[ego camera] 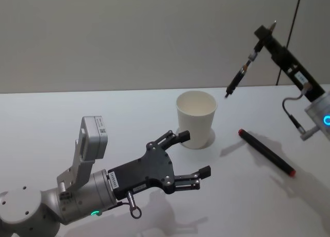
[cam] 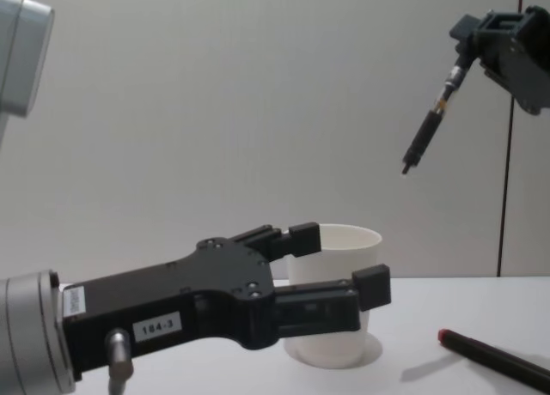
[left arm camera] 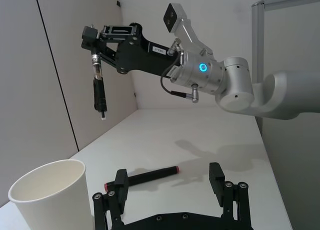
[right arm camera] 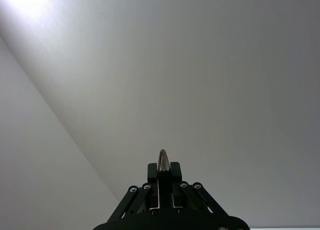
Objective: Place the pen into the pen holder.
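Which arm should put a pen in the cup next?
Right. The right gripper holds a slim black pen tip-down, raised right of the white paper cup; the left gripper is open and empty, low beside it.

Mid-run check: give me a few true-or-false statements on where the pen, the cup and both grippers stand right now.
1. The right gripper is shut on the pen, holding it in the air. True.
2. The pen's lower end is already inside the pen holder. False: it hangs above and to the right of the rim, clear of it.
3. A black marker lies on the table to the right of the pen holder. True.
4. The left gripper is clamped on the pen holder. False: its fingers are open, close by the holder.
5. The pen holder lies tipped over. False: it stands upright.
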You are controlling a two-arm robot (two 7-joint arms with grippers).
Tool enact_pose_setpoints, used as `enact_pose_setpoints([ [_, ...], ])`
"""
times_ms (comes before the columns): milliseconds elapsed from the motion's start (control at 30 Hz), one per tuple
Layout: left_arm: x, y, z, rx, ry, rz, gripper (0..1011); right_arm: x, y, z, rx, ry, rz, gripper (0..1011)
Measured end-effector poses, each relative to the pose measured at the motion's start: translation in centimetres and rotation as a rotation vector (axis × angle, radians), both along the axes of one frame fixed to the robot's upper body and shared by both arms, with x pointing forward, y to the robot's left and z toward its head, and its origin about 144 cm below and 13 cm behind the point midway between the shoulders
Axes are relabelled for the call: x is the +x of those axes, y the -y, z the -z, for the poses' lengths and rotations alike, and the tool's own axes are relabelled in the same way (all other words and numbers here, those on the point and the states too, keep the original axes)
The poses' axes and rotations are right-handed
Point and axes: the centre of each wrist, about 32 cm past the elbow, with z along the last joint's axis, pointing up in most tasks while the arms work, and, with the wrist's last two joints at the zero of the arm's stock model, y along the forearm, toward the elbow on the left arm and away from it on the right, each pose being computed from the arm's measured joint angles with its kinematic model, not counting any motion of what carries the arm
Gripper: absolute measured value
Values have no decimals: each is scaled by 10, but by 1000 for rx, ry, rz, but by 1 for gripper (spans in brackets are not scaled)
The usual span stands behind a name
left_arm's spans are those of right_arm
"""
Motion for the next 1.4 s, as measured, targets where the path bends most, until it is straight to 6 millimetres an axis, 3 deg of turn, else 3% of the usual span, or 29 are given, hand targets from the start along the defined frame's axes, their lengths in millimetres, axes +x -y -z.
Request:
enact_pose_setpoints([
  [767, 0, 0, 0, 0, 0, 0, 1001, 22, -6, -6, -51, 34, 32, 148],
  [1400, 0, 0, 0, 0, 0, 0, 1001, 39, -34, 0, -252, 142, 13, 148],
])
